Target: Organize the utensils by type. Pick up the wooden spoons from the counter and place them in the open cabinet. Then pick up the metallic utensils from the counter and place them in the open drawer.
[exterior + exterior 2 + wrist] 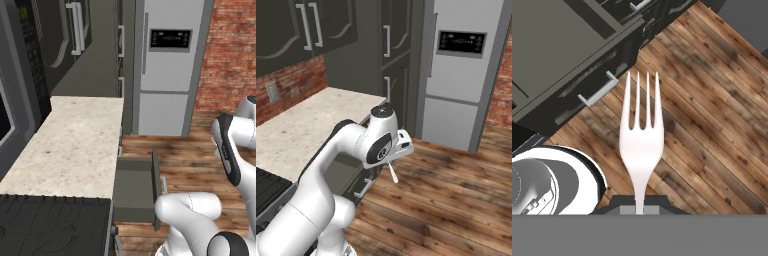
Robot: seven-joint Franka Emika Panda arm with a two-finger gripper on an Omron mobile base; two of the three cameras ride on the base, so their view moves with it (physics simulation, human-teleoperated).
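Over wood floor beside open dark grey box drawer (134,187) | gripper (640,202) clamping pale silvery four-tined fork (641,142) by handle | beige speckled counter (75,150) looking cleared | dropping fork into drawer remaining

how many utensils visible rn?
1. A silvery fork, pinched by its handle in the shut gripper, tines out over the wood floor beside the open drawer. The counter shows none; others may be out of view.

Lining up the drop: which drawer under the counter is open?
The drawer nearest the stovetop is pulled out, its inside exposed; the others sit flush.
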